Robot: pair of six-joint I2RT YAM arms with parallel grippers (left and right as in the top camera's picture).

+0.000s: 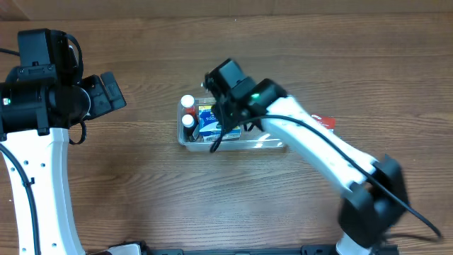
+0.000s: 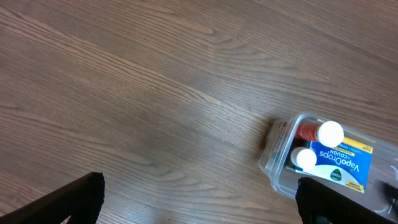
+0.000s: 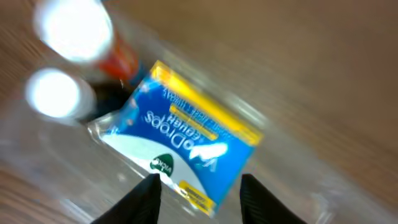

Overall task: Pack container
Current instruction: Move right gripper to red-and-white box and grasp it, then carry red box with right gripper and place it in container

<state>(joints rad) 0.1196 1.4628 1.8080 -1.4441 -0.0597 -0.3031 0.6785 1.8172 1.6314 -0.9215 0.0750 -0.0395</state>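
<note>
A clear, shallow plastic container [image 1: 267, 144] is seen near the middle of a wood-grain table [image 1: 141, 191], its long side running left to right. At its left end two white-capped bottles are stood upright side by side: one with a red body [image 1: 187, 101] at the far corner and a dark one [image 1: 188, 120] just in front of it. A blue and yellow VapoDrops packet [image 1: 208, 122] is laid flat just beside them, inside the tub.

From the right wrist, blurred, the printing on the packet [image 3: 186, 146] can be read, which is too small from overhead, and both caps [image 3: 73, 25] [image 3: 55, 93] are shown as bright discs. The container wall [image 3: 292, 146] is only faintly made out. From the left wrist the rounded corner of the container [image 2: 278, 163] is shown at the lower right, with the caps [image 2: 331, 132] [image 2: 305, 158] and the packet [image 2: 342, 165] inside.

The right arm is stretched from the lower right across the tub, hiding much of its middle. The right gripper [image 1: 228, 126] is pointed down over the packet, fingers [image 3: 144, 198] parted, the packet's lower edge between the tips; whether it is touched cannot be told.

The left gripper [image 1: 113, 92] is held well to the left of the container, above bare table, its fingers [image 2: 68, 200] spread wide and nothing between them.

A red and white packet [image 1: 324, 122] is lain on the table just right of the tub, partly covered by the right arm
</note>
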